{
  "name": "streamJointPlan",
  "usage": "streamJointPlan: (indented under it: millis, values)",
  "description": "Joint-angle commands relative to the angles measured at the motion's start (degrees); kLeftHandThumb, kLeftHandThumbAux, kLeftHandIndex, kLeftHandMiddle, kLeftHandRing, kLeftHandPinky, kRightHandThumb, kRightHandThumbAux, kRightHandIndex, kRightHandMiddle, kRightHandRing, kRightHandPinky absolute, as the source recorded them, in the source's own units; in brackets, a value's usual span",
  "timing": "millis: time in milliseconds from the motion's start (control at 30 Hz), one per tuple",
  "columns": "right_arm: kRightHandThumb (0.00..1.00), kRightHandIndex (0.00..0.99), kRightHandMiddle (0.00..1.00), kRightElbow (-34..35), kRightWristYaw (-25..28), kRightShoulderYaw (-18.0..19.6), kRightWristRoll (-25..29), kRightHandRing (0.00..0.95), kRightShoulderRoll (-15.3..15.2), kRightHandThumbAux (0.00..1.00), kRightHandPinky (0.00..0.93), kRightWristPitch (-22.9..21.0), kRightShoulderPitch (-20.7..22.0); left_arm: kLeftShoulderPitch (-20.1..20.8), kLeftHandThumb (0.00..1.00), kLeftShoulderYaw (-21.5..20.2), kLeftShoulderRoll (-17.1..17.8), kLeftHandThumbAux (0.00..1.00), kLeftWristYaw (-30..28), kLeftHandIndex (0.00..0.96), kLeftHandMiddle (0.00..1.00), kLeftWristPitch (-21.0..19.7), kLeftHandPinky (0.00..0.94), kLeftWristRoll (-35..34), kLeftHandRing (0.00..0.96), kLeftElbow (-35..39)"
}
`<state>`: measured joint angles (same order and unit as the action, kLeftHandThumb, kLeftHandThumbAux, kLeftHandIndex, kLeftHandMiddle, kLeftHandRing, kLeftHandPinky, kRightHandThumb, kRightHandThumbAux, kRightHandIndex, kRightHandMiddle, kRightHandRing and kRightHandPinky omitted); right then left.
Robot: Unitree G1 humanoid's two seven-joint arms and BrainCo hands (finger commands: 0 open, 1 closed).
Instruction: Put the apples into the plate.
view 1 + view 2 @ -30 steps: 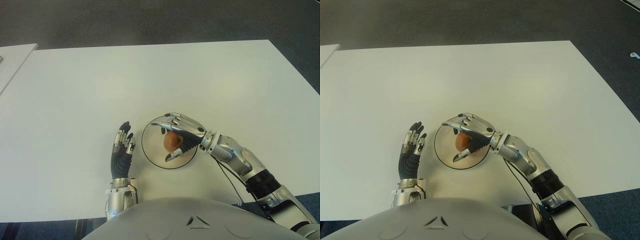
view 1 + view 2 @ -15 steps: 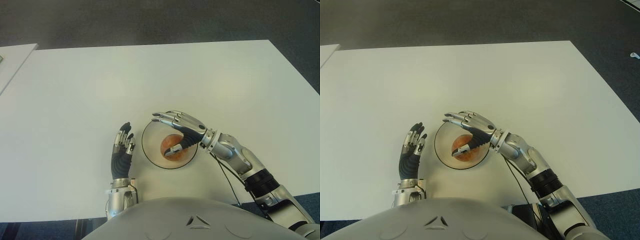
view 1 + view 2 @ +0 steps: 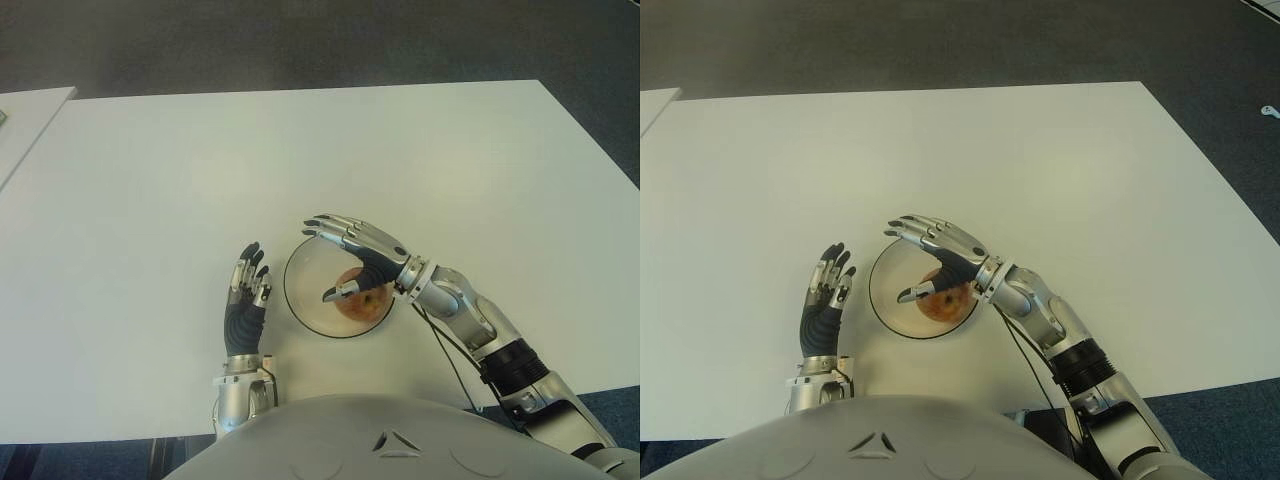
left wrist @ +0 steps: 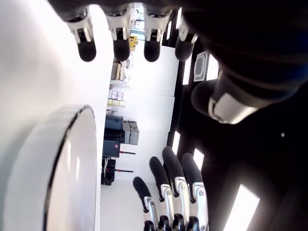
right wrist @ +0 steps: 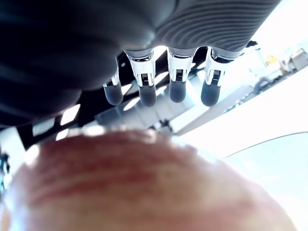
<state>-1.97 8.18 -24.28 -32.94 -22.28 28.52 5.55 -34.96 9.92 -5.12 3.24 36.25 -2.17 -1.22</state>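
Observation:
A red-and-yellow apple (image 3: 363, 302) lies inside the round white plate (image 3: 305, 285) with a dark rim, on its right half. My right hand (image 3: 345, 255) hovers over the plate with fingers spread; its thumb reaches past the apple's left side and nothing is gripped. The right wrist view shows the apple (image 5: 139, 183) close under the palm, the four fingertips (image 5: 147, 94) stretched straight beyond it. My left hand (image 3: 243, 305) shows just left of the plate, fingers straight and holding nothing; its wrist view catches the plate rim (image 4: 62, 144).
The white table (image 3: 300, 160) stretches bare to the far edge. A second white surface (image 3: 25, 115) shows at the far left corner. Dark carpet (image 3: 300, 40) lies beyond the table.
My right hand opened and let go of the apple, which now sits in the plate, a little right of where it was held. The left hand stayed put.

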Motion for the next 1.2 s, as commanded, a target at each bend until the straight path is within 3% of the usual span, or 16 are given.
streamJointPlan:
  millis: [33,267,367,533,600,733,900,1100,1200]
  values:
    - [0.103,0.000,0.000,0.0,2.3,1.3,4.7,0.000,1.2,0.234,0.000,-3.0,-2.0,0.2,0.175,-0.4,-3.4,0.515,2.5,0.066,0.017,0.1,0.012,0.4,0.008,-1.2]
    - [0.091,0.000,0.000,0.0,2.7,4.5,13.0,0.000,5.5,0.220,0.000,-8.0,-3.9,3.3,0.197,-1.8,-5.1,0.493,3.9,0.036,0.001,4.0,0.000,-3.2,0.000,-7.3]
    - [0.085,0.000,0.000,-3.7,0.9,5.7,15.3,0.000,7.9,0.224,0.000,-7.3,-4.2,4.5,0.199,-2.3,-5.4,0.473,4.3,0.029,0.000,5.3,0.000,-4.0,0.000,-9.0]
    - [0.073,0.000,0.000,-15.3,-2.6,8.7,18.9,0.000,10.1,0.227,0.000,-0.4,-4.1,6.1,0.188,-3.2,-4.9,0.432,5.1,0.044,0.000,6.6,0.000,-2.9,0.000,-11.4]
    - [0.065,0.000,0.000,-17.1,-2.6,9.9,20.3,0.000,10.5,0.225,0.000,0.3,-4.1,6.2,0.178,-3.3,-4.3,0.413,5.5,0.064,0.000,6.0,0.000,-2.0,0.000,-11.0]
    - [0.052,0.000,0.000,-16.1,0.6,12.9,27.2,0.000,11.8,0.245,0.000,-3.7,-5.7,6.3,0.166,-3.4,-3.7,0.403,6.6,0.113,0.001,3.5,0.008,-0.2,0.000,-9.7]
    - [0.048,0.000,0.000,-14.2,3.0,15.7,33.1,0.000,13.4,0.286,0.000,-9.4,-4.5,6.1,0.176,-3.1,-3.9,0.431,8.1,0.161,0.031,0.8,0.040,1.4,0.002,-7.3]
    - [0.067,0.000,0.000,-16.3,5.4,18.4,37.1,0.000,14.7,0.322,0.000,-9.9,-3.3,11.4,0.174,-7.9,0.4,0.440,5.0,0.192,0.059,-0.8,0.041,-5.0,0.016,-10.9]
    - [0.074,0.000,0.000,-17.5,6.2,19.7,38.2,0.000,14.6,0.332,0.000,-8.8,-3.5,10.9,0.167,-7.5,-1.1,0.440,6.6,0.195,0.061,-0.2,0.028,-2.1,0.013,-10.6]
